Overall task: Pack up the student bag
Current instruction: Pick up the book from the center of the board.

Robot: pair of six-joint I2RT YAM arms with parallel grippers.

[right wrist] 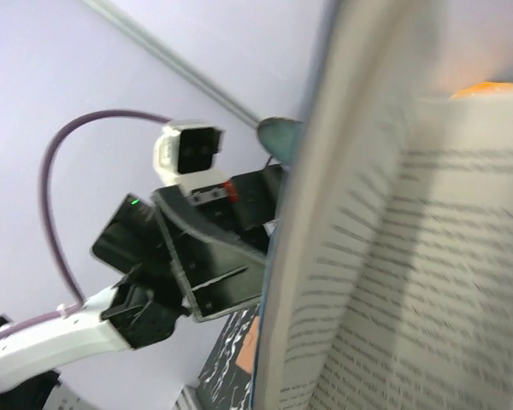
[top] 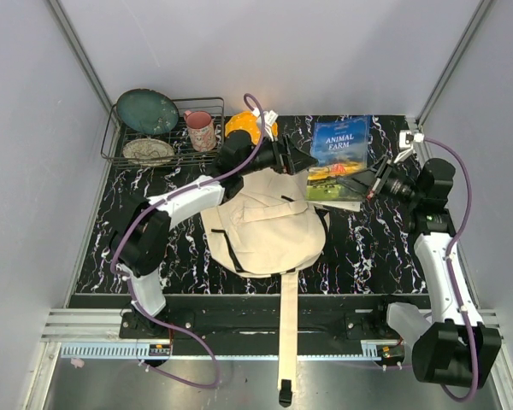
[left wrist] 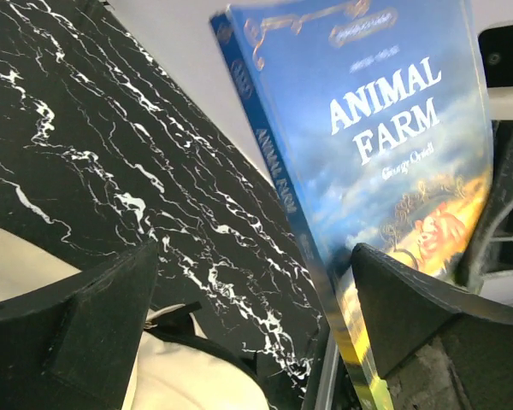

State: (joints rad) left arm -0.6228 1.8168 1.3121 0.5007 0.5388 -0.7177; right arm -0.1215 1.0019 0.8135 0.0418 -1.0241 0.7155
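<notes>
The book (top: 342, 154), a blue "Animal Farm", is held off the desk (top: 363, 248) in the upper right of the top view. It is tilted, with its lower corner reaching toward the upper right edge of the student bag (top: 261, 226). The right fingers (top: 379, 179) are closed on the book's right edge. The right wrist view shows printed pages close to the lens and the left arm beyond them, so the fingers' exact hold is hidden there. My reading is that the book is held this way so it can go into the bag's top end, with one arm carrying and the other helping.

The left fingers (left wrist: 77, 325) stand wide open and hold nothing. In the left wrist view the book's spine runs down between them, just beside the finger at the right of the frame; I cannot tell whether it touches. That suggests the left arm is about to take hold of the book.

The student bag lies flat in the middle of the desk, flap up, with one long strap trailing to the bottom of the top view. Its upper end sits just below the left fingers, and cream canvas shows under them at the lower left of the left wrist view. The right fingers are up and to the right of the bag, apart from it. The bag's opening does not show as open.
</notes>
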